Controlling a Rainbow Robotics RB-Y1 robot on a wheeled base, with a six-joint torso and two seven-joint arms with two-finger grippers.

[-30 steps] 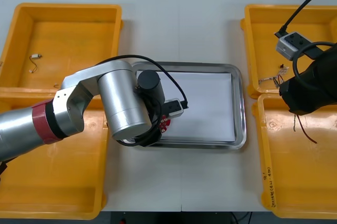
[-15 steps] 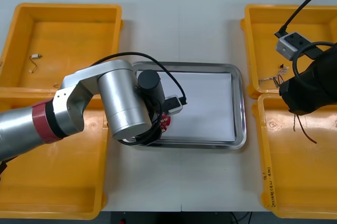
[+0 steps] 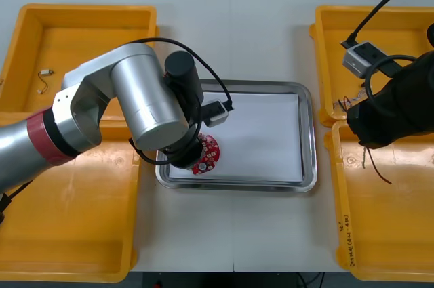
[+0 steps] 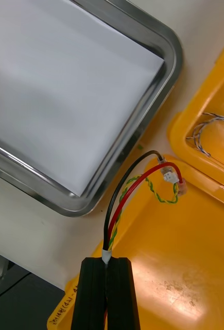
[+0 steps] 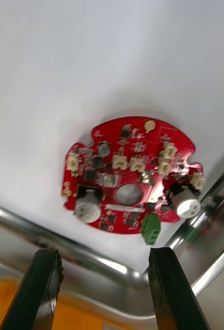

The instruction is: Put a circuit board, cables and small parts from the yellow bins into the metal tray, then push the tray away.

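Note:
A round red circuit board (image 3: 207, 154) lies flat on the white inside of the metal tray (image 3: 308, 132), near its front left corner. In the left wrist view the board (image 5: 132, 180) rests free just beyond my left gripper (image 5: 104, 251), which stands open over the tray's rim (image 5: 34, 227). My right gripper (image 4: 109, 259) is shut on a red and yellow cable (image 4: 137, 183) bundled with a black wire. It holds the cable above the near right yellow bin (image 4: 194, 268), beside the tray's corner (image 4: 142, 118). In the front view the cable (image 3: 376, 166) dangles under the right arm.
Yellow bins flank the tray. The far left bin holds a small cable with a white connector. A twisted blue and white cable (image 3: 346, 103) lies in the far right bin. The near left bin (image 3: 68, 234) sits under my left forearm. The tray's right half is bare white.
My left gripper has let go of the circuit board, which now lies on the tray, and the arm has drawn back. My right arm has shifted slightly left with its cable.

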